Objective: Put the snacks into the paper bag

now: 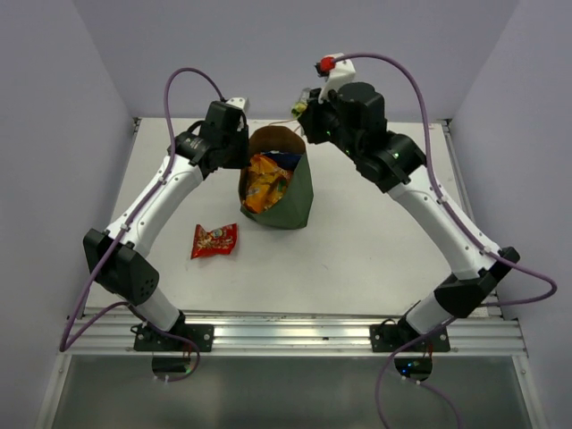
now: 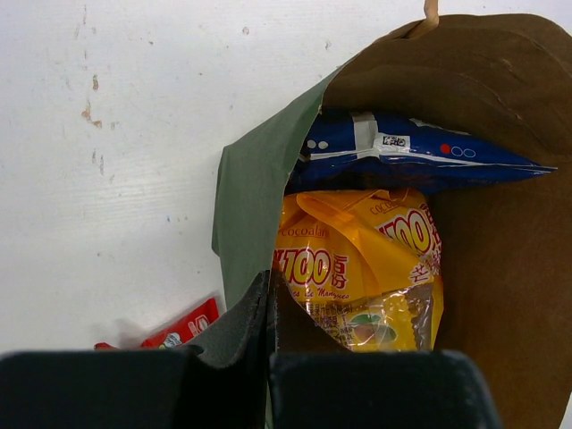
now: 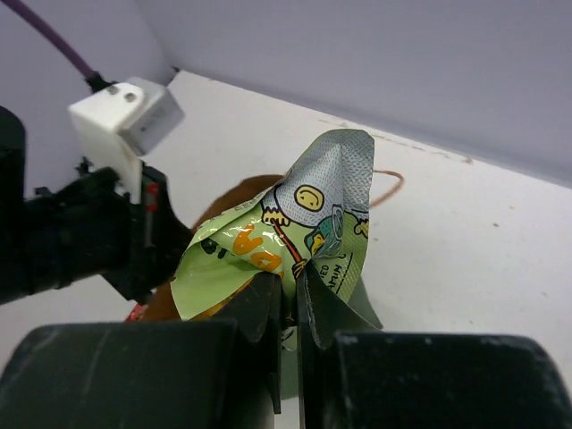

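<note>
- Right claw (image 3: 290, 286) clenched on the green packet (image 3: 308, 219), raised over the far rim of the paper bag (image 1: 302, 197).
- Left claw (image 2: 270, 299) pinches the paper bag's left rim.
- Inside the paper bag: blue packet (image 2: 402, 152) and orange packet (image 2: 357, 268) (anything deeper is hidden).
- Left of the paper bag, the red packet (image 1: 214, 239) lies on the table (image 1: 375, 259), not yet packed.
</note>
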Robot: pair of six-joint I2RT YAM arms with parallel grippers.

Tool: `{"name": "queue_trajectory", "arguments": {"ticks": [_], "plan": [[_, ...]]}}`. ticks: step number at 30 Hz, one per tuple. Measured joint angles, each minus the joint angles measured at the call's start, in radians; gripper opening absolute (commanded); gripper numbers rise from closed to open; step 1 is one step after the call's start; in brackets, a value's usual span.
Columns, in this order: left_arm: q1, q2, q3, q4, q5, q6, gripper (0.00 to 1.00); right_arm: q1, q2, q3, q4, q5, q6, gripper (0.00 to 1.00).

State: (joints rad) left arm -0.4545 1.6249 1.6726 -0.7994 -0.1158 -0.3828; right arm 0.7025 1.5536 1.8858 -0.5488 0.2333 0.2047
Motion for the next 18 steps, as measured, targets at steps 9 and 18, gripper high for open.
{"name": "queue_trajectory", "arguments": {"ticks": [9, 18], "plan": [[0.0, 0.0, 0.0, 0.002, 0.0, 0.0, 0.0, 0.037, 0.275, 0.042, -0.004, -0.221, -0.002, 0.2], [0.0, 0.0, 0.0, 0.006, 0.0, 0.0, 0.0, 0.094, 0.262, 0.079, -0.099, -0.164, -0.087, 0.63]]}}
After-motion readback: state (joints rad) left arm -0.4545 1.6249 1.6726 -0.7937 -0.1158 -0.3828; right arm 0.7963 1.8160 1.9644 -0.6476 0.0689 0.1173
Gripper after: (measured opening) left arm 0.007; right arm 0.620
